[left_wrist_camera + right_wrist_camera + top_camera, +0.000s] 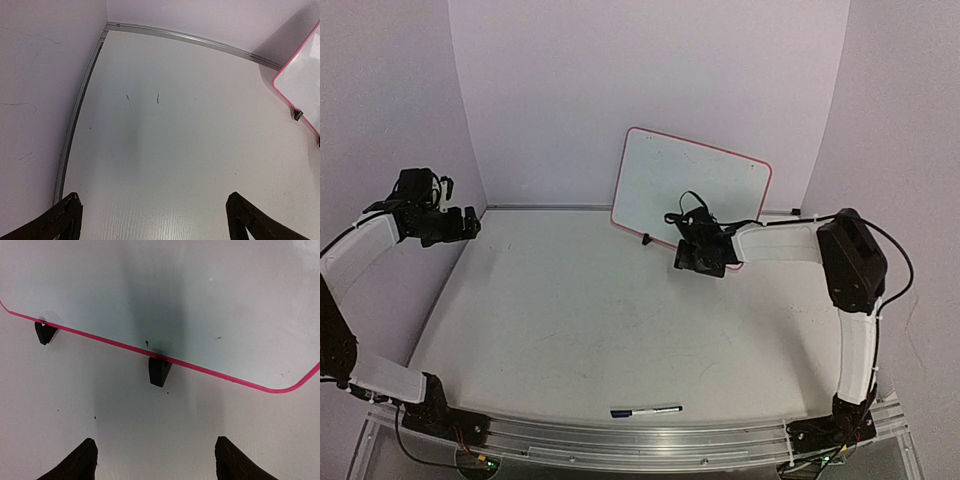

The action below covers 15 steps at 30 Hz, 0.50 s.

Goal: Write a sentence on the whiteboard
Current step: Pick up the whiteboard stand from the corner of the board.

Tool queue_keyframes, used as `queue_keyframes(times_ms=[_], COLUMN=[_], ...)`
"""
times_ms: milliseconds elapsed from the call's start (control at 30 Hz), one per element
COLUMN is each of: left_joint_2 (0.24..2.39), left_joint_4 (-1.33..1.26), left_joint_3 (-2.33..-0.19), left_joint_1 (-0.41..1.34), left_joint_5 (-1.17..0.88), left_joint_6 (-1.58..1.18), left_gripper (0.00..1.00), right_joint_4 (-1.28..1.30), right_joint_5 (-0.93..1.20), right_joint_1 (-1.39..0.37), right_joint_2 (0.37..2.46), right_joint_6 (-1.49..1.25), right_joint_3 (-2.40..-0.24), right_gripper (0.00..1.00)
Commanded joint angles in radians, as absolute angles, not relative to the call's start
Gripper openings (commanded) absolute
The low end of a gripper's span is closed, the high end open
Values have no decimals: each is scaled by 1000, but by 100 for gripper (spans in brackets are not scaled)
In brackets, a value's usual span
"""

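Observation:
The whiteboard [692, 190] stands tilted against the back wall on two black clip feet. Its face is blank; no blue sentence shows on it. It also shows in the right wrist view [165, 305] and at the right edge of the left wrist view [305, 85]. My right gripper [700, 262] is open and empty, just in front of the board's lower edge; its fingers [75, 462] are spread wide. My left gripper [470, 224] is open and empty at the far left, over bare table, fingers [250, 217] wide apart.
A blue-capped marker [646, 410] lies on the table near the front edge, between the arm bases. Purple walls close in the back and both sides. A metal rail [640, 438] runs along the front edge.

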State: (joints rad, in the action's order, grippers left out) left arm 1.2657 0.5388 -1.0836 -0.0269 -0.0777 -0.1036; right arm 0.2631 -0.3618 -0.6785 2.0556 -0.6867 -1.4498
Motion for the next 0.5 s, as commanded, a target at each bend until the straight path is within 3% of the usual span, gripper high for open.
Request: queue_keyframes(times_ms=[0, 467], left_joint_2=[1229, 1249], left_joint_4=[503, 509], left_joint_3=[-1073, -1079], left_joint_1=[-28, -27], left_joint_5=[-92, -108], left_joint_6=[-94, -98], left_gripper=[99, 99], right_joint_4=[342, 423], right_joint_5=[-439, -574], right_joint_1=[-675, -675], right_joint_2=[2161, 2364], right_joint_6=[-712, -769], right_joint_3=[-1597, -1794], right_gripper=[72, 51])
